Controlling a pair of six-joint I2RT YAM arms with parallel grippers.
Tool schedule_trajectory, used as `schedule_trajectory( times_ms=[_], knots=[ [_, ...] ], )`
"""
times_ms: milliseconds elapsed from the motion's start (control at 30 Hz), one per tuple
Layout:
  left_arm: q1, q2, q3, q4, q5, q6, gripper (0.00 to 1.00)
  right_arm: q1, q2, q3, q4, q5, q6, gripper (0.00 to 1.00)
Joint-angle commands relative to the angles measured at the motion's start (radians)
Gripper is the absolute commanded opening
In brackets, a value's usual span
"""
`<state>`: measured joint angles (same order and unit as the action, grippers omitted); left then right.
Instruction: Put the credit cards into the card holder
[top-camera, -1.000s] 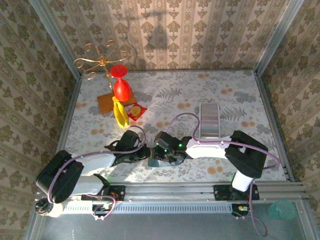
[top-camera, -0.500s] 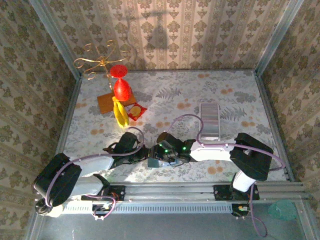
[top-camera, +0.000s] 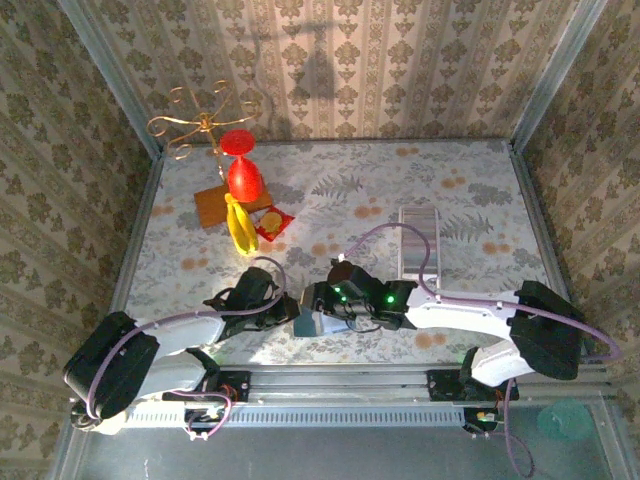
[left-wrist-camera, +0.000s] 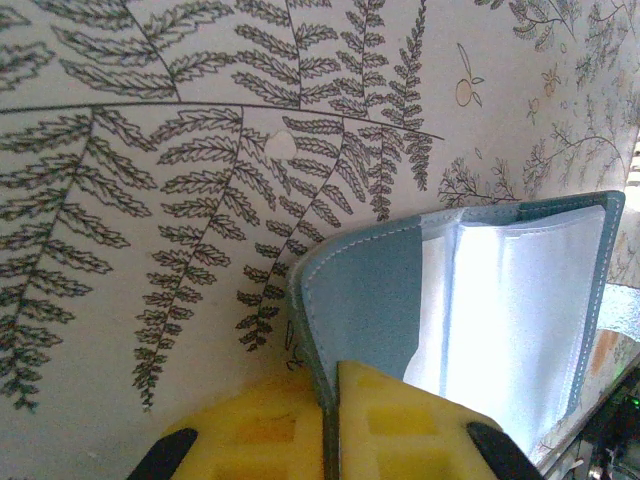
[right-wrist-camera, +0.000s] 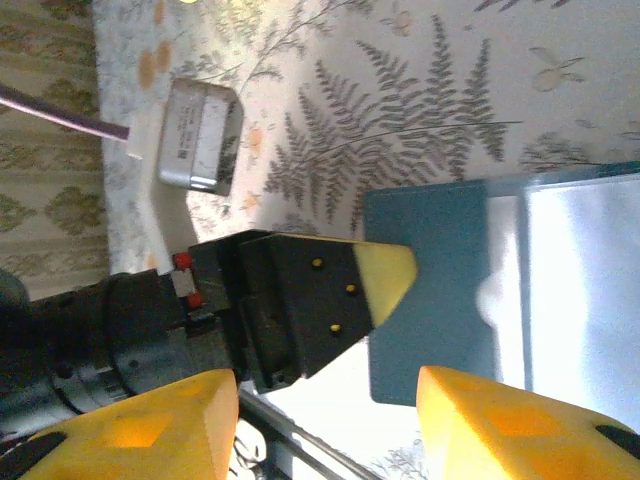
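The dark-teal card holder lies open on the fern-print table, its clear inner sleeves glaring white. My left gripper is shut on the edge of its teal cover, which stands lifted. From above, the card holder sits between both grippers near the front edge. My right gripper hovers open over the holder's teal flap, nothing between its fingers; the left gripper's yellow fingertip shows beneath it. The credit cards are out of view.
A grey ribbed tray lies to the right of centre. At back left are a red goblet, a banana, a red packet, a brown board and a gold wire stand. The front rail runs close in front of the grippers.
The right arm's elbow has swung out to the right and its gripper has risen over the card holder. The left gripper has stayed clamped on the cover.
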<state>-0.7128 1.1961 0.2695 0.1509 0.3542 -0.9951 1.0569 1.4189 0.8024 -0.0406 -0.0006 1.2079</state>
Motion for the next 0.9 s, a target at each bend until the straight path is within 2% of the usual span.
schedule_trajectory(
  times_ms=[0,133,300,500,767,867],
  knots=[
    [-0.005,0.013,-0.014,-0.036,-0.021,-0.005,0.1,0.008,0.003,0.05,-0.288,0.09,-0.017,0.5],
    [-0.008,0.008,-0.012,-0.045,-0.022,-0.002,0.1,0.008,0.03,0.03,-0.335,0.095,0.003,0.5],
    [-0.014,-0.004,-0.012,-0.056,-0.03,-0.005,0.1,0.008,0.046,-0.005,-0.31,0.097,0.025,0.5],
    [-0.019,-0.022,-0.012,-0.069,-0.038,-0.008,0.1,0.008,0.1,0.006,-0.278,0.066,0.007,0.5],
    [-0.023,-0.036,-0.018,-0.074,-0.05,-0.016,0.1,0.008,0.133,0.031,-0.364,0.09,-0.008,0.5],
    [-0.023,-0.037,-0.018,-0.073,-0.051,-0.016,0.1,0.01,0.145,0.023,-0.338,0.07,-0.016,0.5]
  ],
)
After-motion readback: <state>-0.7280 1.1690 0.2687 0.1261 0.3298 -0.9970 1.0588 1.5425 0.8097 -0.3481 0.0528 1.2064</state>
